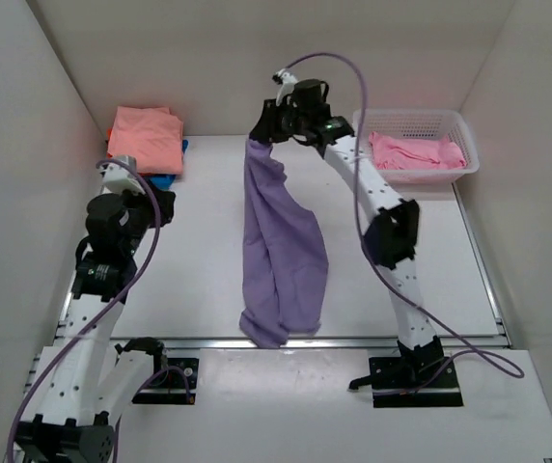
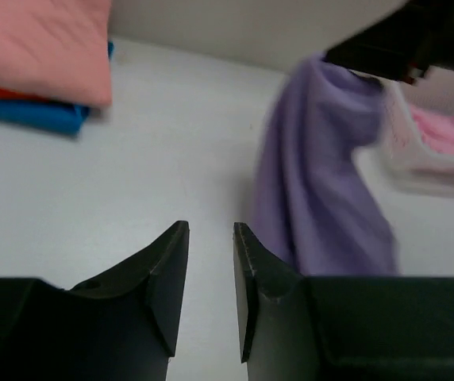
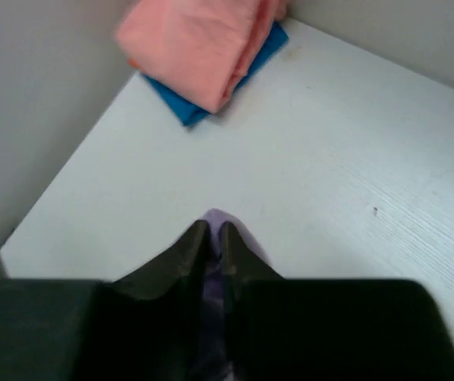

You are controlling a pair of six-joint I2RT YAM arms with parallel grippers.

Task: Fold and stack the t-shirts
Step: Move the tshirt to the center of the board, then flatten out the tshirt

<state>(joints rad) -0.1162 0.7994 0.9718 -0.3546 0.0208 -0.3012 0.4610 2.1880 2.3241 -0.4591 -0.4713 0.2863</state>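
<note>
A lavender-purple t-shirt (image 1: 281, 241) hangs from my right gripper (image 1: 262, 133), which is raised over the back middle of the table. The shirt's lower end lies bunched at the table's front edge. In the right wrist view the gripper (image 3: 213, 230) is shut on a fold of the purple cloth (image 3: 216, 213). My left gripper (image 2: 211, 230) stands open with nothing between its fingers, to the left of the hanging t-shirt (image 2: 322, 182) and apart from it. In the top view the left gripper (image 1: 163, 205) is at the table's left side.
At the back left is a folded stack with a salmon-pink t-shirt (image 1: 146, 135) on top, orange-red and blue (image 1: 166, 179) beneath. A white mesh basket (image 1: 411, 117) at the back right holds a brighter pink t-shirt (image 1: 416, 152). White walls enclose the table.
</note>
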